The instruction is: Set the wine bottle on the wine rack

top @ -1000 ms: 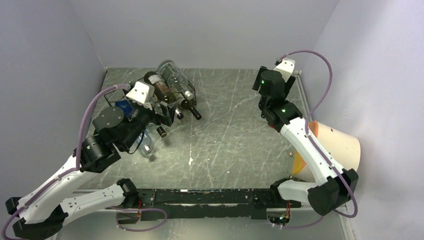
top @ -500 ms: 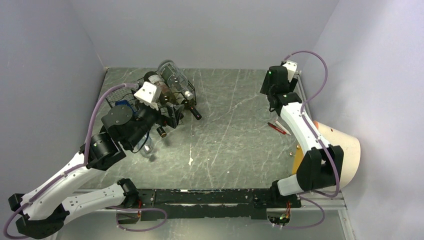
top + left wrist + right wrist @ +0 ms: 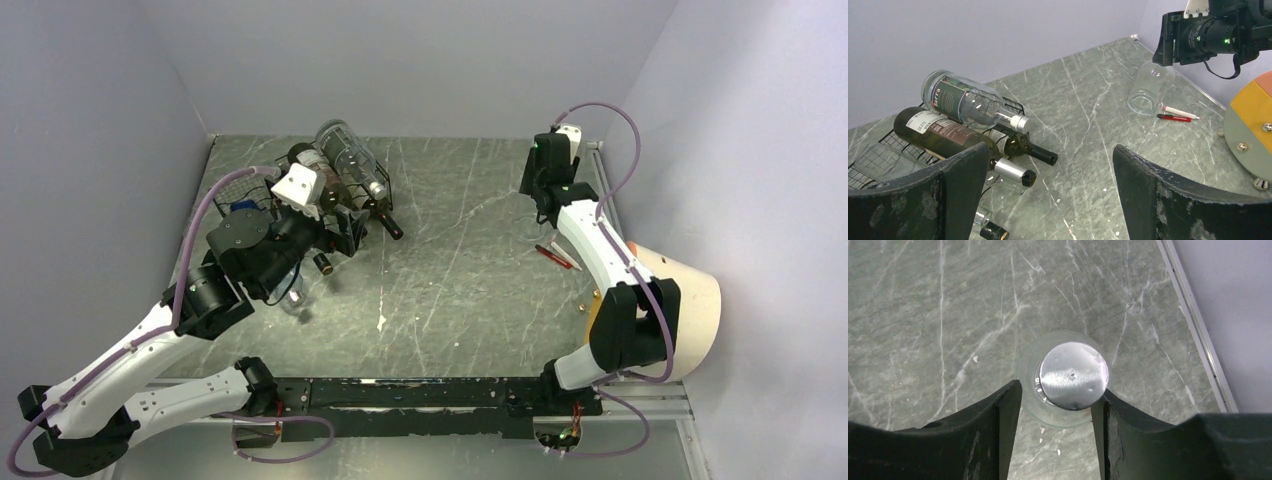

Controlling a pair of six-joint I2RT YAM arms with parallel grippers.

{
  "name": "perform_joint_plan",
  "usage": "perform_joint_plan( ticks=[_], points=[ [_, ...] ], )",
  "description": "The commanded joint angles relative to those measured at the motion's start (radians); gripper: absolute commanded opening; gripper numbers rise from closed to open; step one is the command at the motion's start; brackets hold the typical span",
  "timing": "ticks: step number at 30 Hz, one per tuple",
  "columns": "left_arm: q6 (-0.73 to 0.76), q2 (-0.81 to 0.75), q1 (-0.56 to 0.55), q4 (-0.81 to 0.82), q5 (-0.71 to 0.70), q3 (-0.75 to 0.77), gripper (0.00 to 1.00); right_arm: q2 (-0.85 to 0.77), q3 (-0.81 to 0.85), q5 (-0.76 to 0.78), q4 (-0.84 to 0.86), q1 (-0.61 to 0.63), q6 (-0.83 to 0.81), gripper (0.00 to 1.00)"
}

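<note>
The black wire wine rack (image 3: 232,192) stands at the far left and also shows in the left wrist view (image 3: 878,155). It carries a clear labelled bottle (image 3: 963,97) and dark bottles (image 3: 943,132). A clear glass wine bottle with a silver cap (image 3: 1071,374) stands upright at the far right; the left wrist view shows its body (image 3: 1150,87). My right gripper (image 3: 1058,392) hangs open over it, fingers either side of the cap. My left gripper (image 3: 1050,150) is open and empty beside the rack's front.
A red and a white pen (image 3: 1175,114) lie on the table next to the clear bottle. An orange and cream round object (image 3: 680,295) sits at the right edge. More bottles lie on the table (image 3: 290,290) under my left arm. Walls enclose the table.
My right arm has come down in the far right corner and now sits lower over the upright clear bottle. My left arm has edged a little toward the rack.
</note>
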Motion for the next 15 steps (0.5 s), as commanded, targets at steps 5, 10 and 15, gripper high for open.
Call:
perform_joint_plan(
  ticks=[5,10,15],
  points=[
    [-0.01,-0.013,-0.002,-0.007,-0.005,0.0,0.97,0.047,0.04,0.001,0.036,-0.022,-0.046,0.46],
    [-0.008,-0.014,-0.002,-0.003,-0.011,-0.004,0.97,0.036,0.014,0.001,0.054,-0.022,-0.046,0.41],
    [-0.007,-0.008,-0.002,-0.005,-0.009,-0.004,0.97,0.046,0.032,0.006,0.057,-0.023,-0.063,0.5]
  ],
)
